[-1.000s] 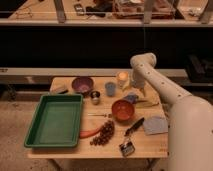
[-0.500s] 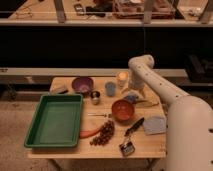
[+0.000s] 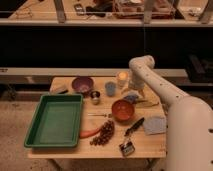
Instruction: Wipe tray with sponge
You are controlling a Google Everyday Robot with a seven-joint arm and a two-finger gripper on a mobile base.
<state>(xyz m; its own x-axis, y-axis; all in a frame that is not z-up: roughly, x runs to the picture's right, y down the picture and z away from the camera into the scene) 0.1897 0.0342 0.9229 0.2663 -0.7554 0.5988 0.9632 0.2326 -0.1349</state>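
Note:
The green tray [image 3: 55, 120] lies on the left half of the wooden table [image 3: 150, 145]; nothing lies in it. The small light-blue sponge [image 3: 131, 98] lies right of centre at the back, between a blue cup [image 3: 110, 88] and a banana [image 3: 148, 103]. My gripper [image 3: 134, 91] hangs from the white arm directly over the sponge, close to it or touching it; I cannot tell which. It is far to the right of the tray.
On the table are a purple bowl [image 3: 82, 84], a dark grey block [image 3: 61, 90], a metal cup [image 3: 95, 96], an orange bowl [image 3: 123, 110], a carrot [image 3: 90, 132], grapes [image 3: 104, 132], a black brush [image 3: 134, 126] and a blue-grey cloth [image 3: 155, 125].
The arm's upper joint has shifted slightly while the gripper stays over the sponge. Nothing on the table has moved.

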